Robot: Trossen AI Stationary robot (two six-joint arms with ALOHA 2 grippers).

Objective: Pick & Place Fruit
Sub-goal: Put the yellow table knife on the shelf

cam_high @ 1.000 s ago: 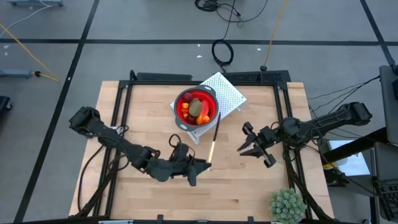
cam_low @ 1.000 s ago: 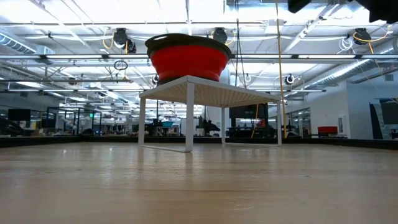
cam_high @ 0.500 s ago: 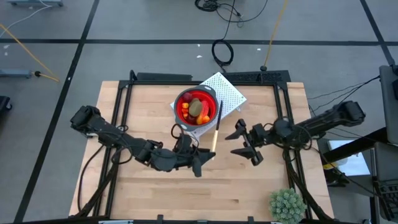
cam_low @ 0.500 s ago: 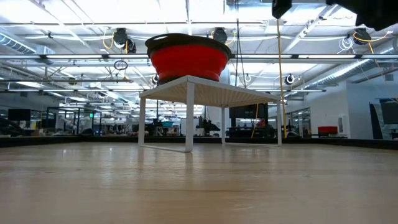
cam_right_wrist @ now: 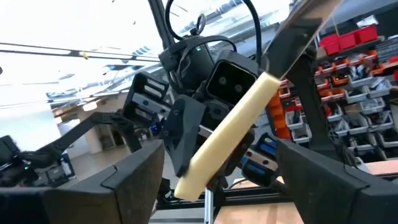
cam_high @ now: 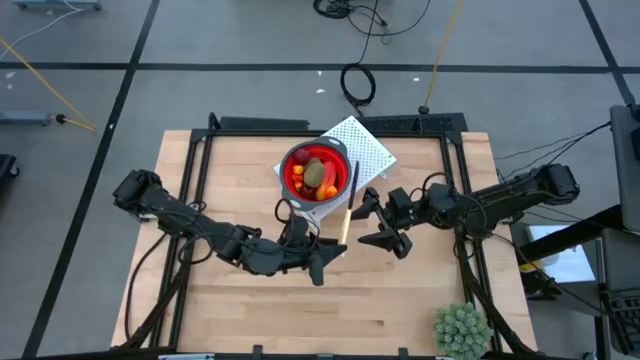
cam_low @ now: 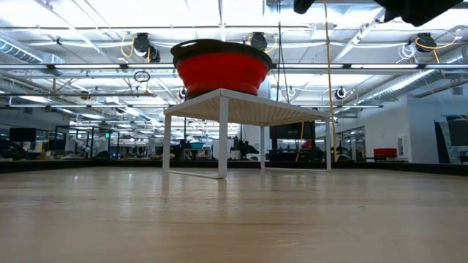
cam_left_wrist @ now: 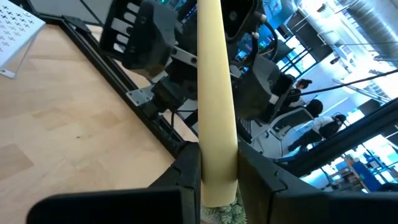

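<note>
The left gripper point(cam_high: 322, 255) is clamped on the knife's point(cam_high: 344, 218) cream handle, near the worktop's point(cam_high: 420, 300) middle. The right gripper point(cam_high: 372, 216), jaws spread wide, sits just beside the knife, empty. The fruit point(cam_high: 315, 175) lies in the red bowl point(cam_high: 290, 170) toward the far edge.

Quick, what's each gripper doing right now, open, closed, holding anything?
Left gripper: jaws shut on the cream-handled knife.
Right gripper: jaws open, holding nothing, close beside the knife.
</note>
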